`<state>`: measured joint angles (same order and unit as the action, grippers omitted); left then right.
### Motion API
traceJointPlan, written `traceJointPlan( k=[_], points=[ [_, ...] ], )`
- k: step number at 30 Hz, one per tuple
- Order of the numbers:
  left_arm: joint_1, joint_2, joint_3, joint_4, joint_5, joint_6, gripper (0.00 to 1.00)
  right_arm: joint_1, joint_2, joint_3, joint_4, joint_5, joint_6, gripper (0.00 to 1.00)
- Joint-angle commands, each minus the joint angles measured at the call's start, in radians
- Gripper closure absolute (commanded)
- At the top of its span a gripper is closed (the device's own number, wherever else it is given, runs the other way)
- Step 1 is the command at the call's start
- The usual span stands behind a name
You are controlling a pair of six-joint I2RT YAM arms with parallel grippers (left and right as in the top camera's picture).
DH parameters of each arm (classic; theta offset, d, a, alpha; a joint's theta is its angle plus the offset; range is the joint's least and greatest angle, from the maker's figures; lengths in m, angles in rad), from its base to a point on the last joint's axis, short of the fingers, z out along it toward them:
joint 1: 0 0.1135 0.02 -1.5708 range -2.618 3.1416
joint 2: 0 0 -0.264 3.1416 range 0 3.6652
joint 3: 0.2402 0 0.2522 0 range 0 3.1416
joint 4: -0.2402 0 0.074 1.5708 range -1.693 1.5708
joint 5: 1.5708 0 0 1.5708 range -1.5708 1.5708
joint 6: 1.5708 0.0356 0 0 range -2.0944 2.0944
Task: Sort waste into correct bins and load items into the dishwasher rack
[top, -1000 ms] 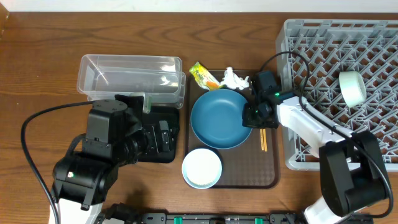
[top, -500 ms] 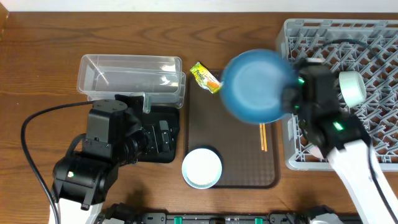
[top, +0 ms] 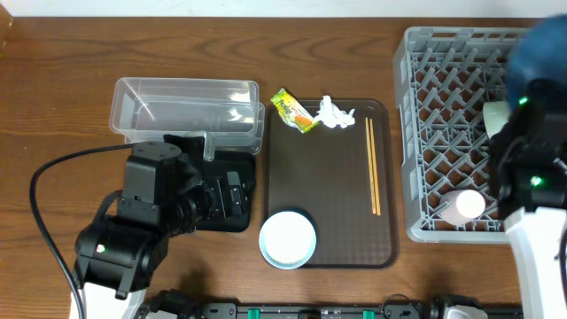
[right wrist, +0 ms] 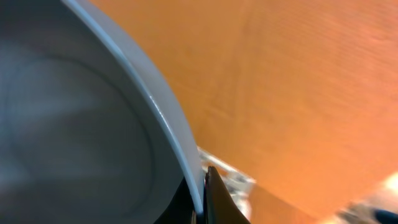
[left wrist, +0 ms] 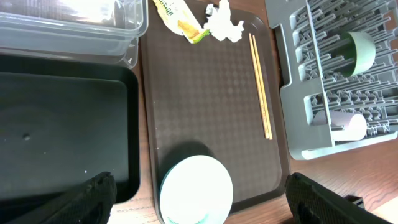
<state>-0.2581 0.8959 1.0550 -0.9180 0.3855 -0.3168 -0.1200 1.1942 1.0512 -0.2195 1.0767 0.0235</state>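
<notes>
The loading step is in hand. The right claw (right wrist: 201,198) is clamped on the rim of the large dark-blue bowl-plate (top: 542,46). The plate hangs, blurred, above the far right corner of the square grey plastic lattice rack (top: 443,133) and is not yet set among the pegs. Already in the rack are the pale mint bowl (left wrist: 360,50), tipped on its side, and the small pink cup (top: 465,206).

The next move, as I judge it, calls for turning the plate on edge and lowering it into a free row of pegs clear of the mint bowl. Only then should the fingers part.

Left on the brown rectangular serving tray (top: 328,204) are:
- the round white bowl (top: 288,239)
- the pair of wooden chopsticks (top: 372,168)
- the crumpled white tissue (top: 335,112)
- the yellow-green-orange snack wrapper (top: 292,109)

The left claw (left wrist: 199,186) hangs with its fingers wide apart, holding nothing. It is by the shallow black rectangular tray (left wrist: 62,130), which lies against the clear plastic rectangular tub (top: 186,111) on the wooden worktop (top: 71,53).

A second ago the plate lay on the serving tray with the right claw at its right edge. Half a second ago it was aloft between tray and rack. Now the tray's middle is bare and the chopsticks show full length. Nothing else has shifted, the left arm included.
</notes>
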Motion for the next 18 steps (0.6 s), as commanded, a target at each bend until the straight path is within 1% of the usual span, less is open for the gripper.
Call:
traceJointPlan(
  k=[1,5,10,13,18],
  points=[
    [0.000,-0.002,0.024,-0.001,-0.006,0.010,0.11,-0.122,0.110,0.009,0.060,0.062,-0.161,0.99],
    [0.000,-0.002,0.024,-0.001,-0.006,0.010,0.11,-0.205,0.225,0.009,0.180,0.098,-0.295,0.99],
    [0.000,-0.002,0.024,-0.001,-0.006,0.010,0.11,-0.226,0.335,0.009,0.371,0.104,-0.530,0.99],
    [0.000,-0.002,0.024,-0.001,-0.006,0.010,0.11,-0.207,0.375,0.009,0.447,0.076,-0.589,0.99],
    [0.000,-0.002,0.024,-0.001,-0.006,0.010,0.11,-0.162,0.437,0.009,0.479,0.060,-0.642,0.99]
  ],
)
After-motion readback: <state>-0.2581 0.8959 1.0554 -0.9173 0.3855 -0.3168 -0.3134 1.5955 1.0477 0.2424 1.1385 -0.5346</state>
